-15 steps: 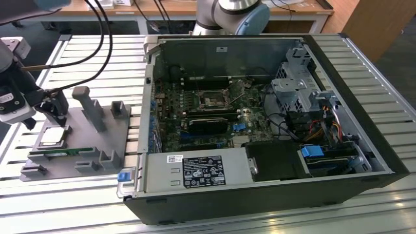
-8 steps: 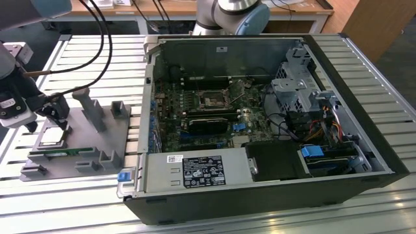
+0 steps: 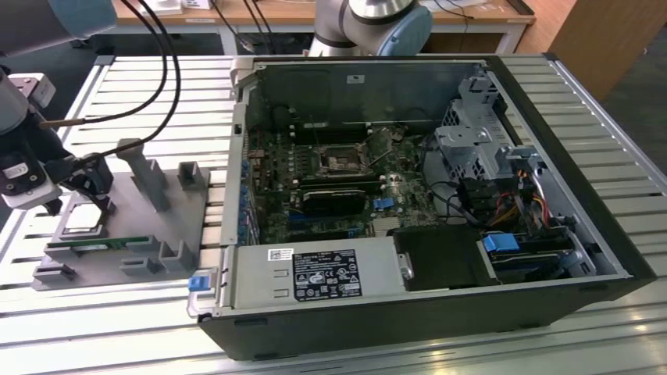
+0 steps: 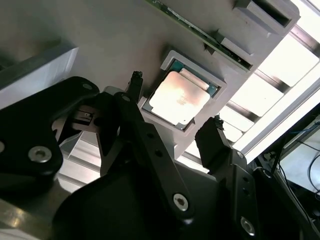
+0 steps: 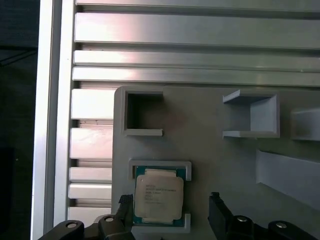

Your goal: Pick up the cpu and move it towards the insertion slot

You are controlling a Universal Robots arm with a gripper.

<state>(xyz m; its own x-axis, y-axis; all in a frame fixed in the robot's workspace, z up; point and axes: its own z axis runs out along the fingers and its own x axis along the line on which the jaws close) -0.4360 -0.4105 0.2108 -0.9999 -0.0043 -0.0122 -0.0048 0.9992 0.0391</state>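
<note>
The cpu (image 3: 81, 220) (image 4: 177, 97) (image 5: 159, 195), a flat square chip with a silver top, lies in its shallow nest on the grey holder plate (image 3: 140, 226) at the exterior view's left. My gripper (image 3: 75, 205) (image 4: 175, 100) (image 5: 169, 199) hangs just over it and is open. In both wrist views one black finger stands on each side of the chip, with a gap to the chip's edges. The insertion slot (image 3: 342, 162), a dark square socket in a silver frame, sits on the motherboard inside the open computer case, well to the exterior view's right of the gripper.
A green memory stick (image 3: 99, 244) (image 4: 200, 32) lies on the holder plate beside the chip. Grey upright posts (image 3: 146, 176) rise from the plate between gripper and case. The case wall (image 3: 237, 148) and black cables (image 3: 156, 70) are nearby. The slatted aluminium table (image 3: 136, 94) surrounds everything.
</note>
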